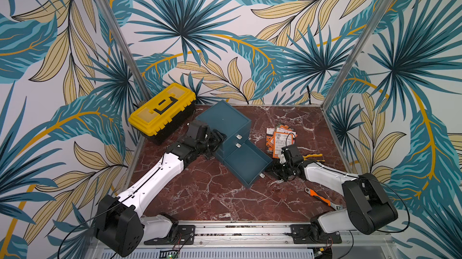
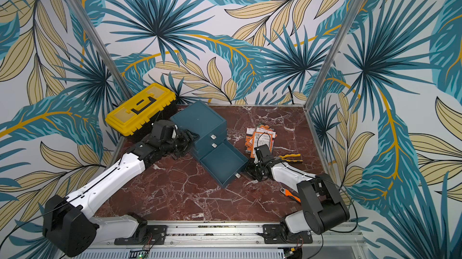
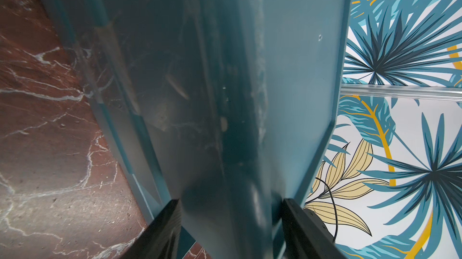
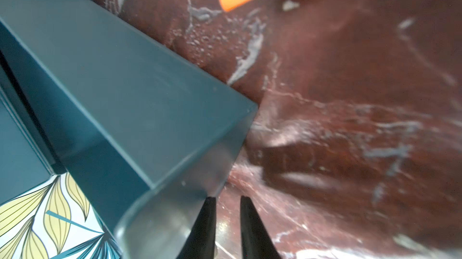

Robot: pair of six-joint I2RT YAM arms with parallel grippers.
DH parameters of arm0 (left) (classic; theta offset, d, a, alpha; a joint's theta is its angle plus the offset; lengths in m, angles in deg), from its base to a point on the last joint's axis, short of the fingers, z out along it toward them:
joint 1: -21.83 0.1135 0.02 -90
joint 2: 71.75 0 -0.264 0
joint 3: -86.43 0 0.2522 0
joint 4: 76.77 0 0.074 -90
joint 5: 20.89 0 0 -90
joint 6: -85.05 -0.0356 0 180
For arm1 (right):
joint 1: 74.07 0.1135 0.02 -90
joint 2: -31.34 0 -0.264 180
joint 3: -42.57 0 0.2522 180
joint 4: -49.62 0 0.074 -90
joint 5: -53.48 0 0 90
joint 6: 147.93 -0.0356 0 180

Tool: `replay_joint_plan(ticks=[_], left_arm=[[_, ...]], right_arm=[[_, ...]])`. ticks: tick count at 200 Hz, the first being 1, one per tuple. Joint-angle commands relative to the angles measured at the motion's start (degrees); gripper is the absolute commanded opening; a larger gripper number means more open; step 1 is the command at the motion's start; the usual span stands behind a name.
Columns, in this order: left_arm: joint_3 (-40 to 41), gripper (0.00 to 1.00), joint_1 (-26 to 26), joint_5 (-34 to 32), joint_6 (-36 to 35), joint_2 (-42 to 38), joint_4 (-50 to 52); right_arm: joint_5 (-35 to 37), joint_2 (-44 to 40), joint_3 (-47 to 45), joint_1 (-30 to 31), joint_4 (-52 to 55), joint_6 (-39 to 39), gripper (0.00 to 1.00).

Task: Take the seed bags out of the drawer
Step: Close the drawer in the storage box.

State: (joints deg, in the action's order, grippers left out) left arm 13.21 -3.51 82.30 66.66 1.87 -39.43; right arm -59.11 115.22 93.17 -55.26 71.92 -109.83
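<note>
The seed bags lie in a loose pile on the marble table, to the right of the teal drawer cabinet. Its bottom drawer is pulled out and shows a bare floor. My left gripper is at the cabinet's left side, its fingers clamped on either side of a cabinet corner. My right gripper sits low at the open drawer's front right corner. Its jaws stand a narrow gap apart with only table between them, one finger against the drawer front.
A yellow toolbox stands at the back left, close to the cabinet. Yellow-handled pliers lie just behind my right wrist. An orange adjustable wrench lies near the front right. Patterned walls close in three sides.
</note>
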Motion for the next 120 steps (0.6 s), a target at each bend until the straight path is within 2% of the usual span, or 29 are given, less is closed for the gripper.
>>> replay_joint_plan(ticks=[1,120], left_arm=[[3.0,0.67,0.4,-1.3,0.1,0.2,2.5],[2.7,0.67,0.4,-0.6,0.4,-0.6,2.7]], right_arm=[[-1.6,2.3,1.9,0.6,-2.7,-1.5,0.21],[-4.3,16.3,14.0,3.9,-12.6,-11.4,0.21]])
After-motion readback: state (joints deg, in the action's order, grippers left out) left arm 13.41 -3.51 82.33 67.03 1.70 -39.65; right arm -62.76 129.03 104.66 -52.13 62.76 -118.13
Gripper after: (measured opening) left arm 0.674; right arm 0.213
